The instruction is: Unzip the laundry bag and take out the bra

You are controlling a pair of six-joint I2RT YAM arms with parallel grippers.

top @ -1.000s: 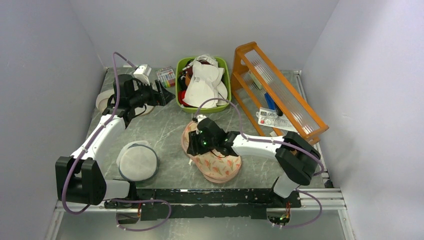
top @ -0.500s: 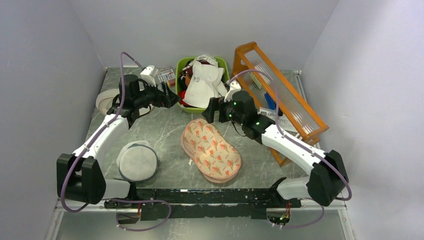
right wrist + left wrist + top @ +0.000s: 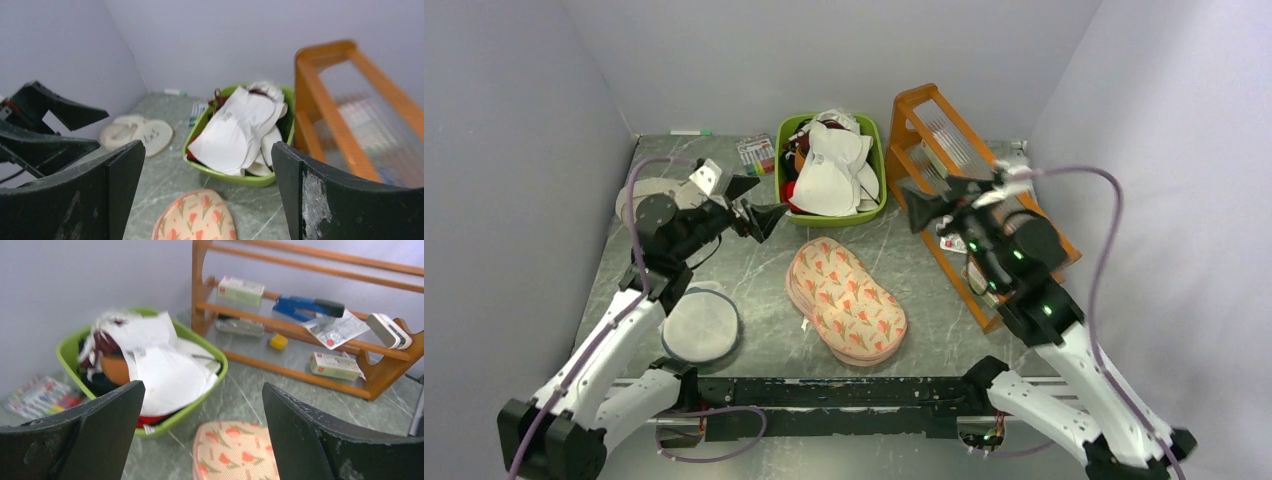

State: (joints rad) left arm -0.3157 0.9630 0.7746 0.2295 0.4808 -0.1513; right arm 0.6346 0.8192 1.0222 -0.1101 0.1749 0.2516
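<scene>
The laundry bag (image 3: 844, 300), a peach case with red flowers, lies flat mid-table, its lid down; its far end shows in the left wrist view (image 3: 232, 450) and the right wrist view (image 3: 197, 220). The white bra (image 3: 659, 188) lies on the table at the back left, partly behind my left arm, and its two cups show in the right wrist view (image 3: 140, 135). My left gripper (image 3: 769, 197) (image 3: 202, 390) hangs open and empty left of the bag's far end. My right gripper (image 3: 929, 200) (image 3: 208, 150) is raised in front of the rack, open and empty.
A green bin (image 3: 879, 200) piled with white and red garments stands behind the bag. An orange wooden rack (image 3: 1024, 240) with small items fills the right side. A round white mesh disc (image 3: 699, 325) lies front left. A marker pack (image 3: 756, 153) sits back left of the bin.
My right gripper left the laundry bag, opened, and swung up and right to the rack. My left gripper drew back from the bin and rose. The bag stayed in place.
</scene>
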